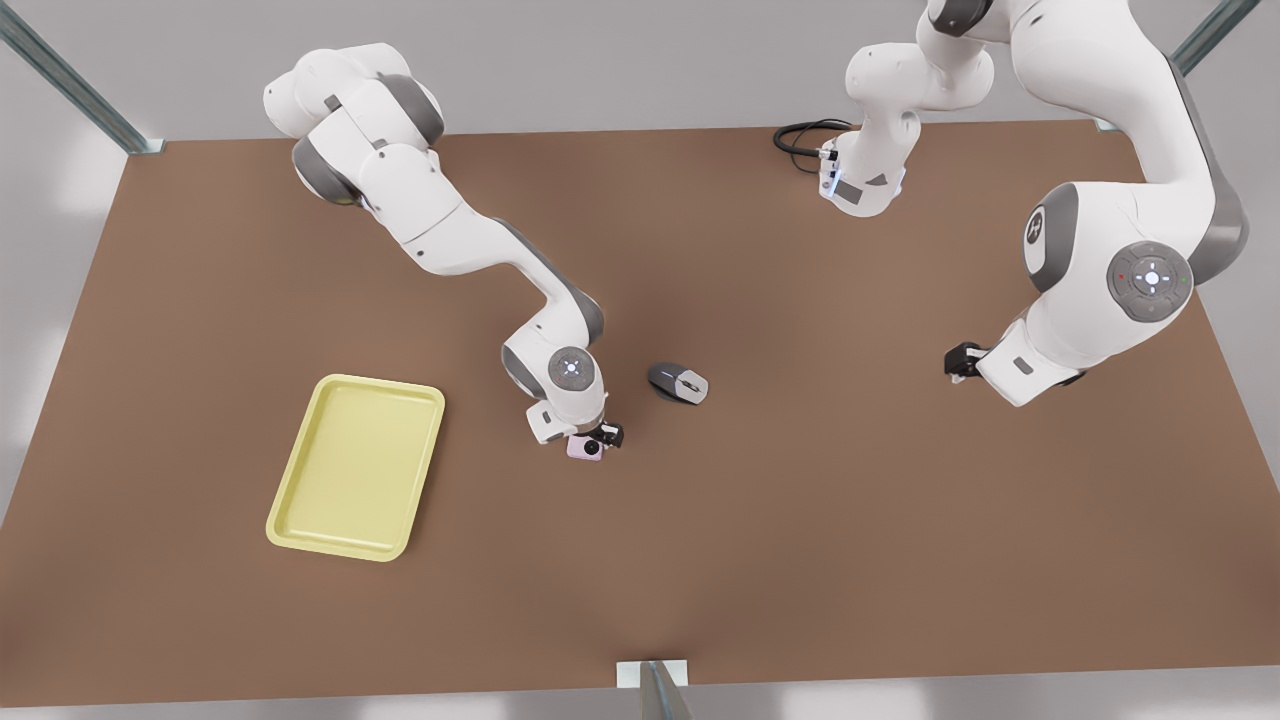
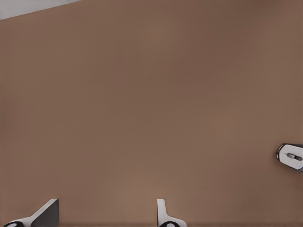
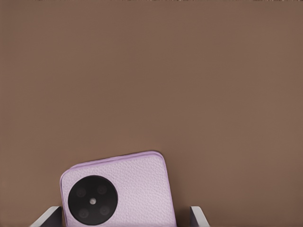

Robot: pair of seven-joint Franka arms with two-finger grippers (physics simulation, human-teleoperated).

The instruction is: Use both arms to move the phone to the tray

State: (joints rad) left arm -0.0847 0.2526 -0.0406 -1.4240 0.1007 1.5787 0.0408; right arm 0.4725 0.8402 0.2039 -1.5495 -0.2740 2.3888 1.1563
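The phone (image 1: 586,448) lies flat on the brown table (image 1: 800,520) in the front view, near the middle and toward the front view's left, between the yellow tray (image 1: 355,465) and a grey computer mouse (image 1: 678,382). The right gripper (image 1: 600,437) sits directly over the phone; contact cannot be confirmed from this view. The tray is empty and stands apart from the phone. The left gripper (image 1: 958,361) hangs above bare table at the front view's right, well away from the phone; this arm is waiting. In the left wrist view, the left gripper (image 2: 106,215) has its two fingertips (image 2: 163,213) spread wide with nothing between them, and the mouse (image 2: 290,156) appears at the frame edge. In the right wrist view, the phone (image 3: 128,189) lies camera face up between the spread fingertips (image 3: 198,216) of the right gripper (image 3: 125,217); the jaws straddle it with a visible gap on the right side only, so no grip is established. Judged from this, the approach is complete; closing, lifting, carrying and placing in the tray are not yet done.
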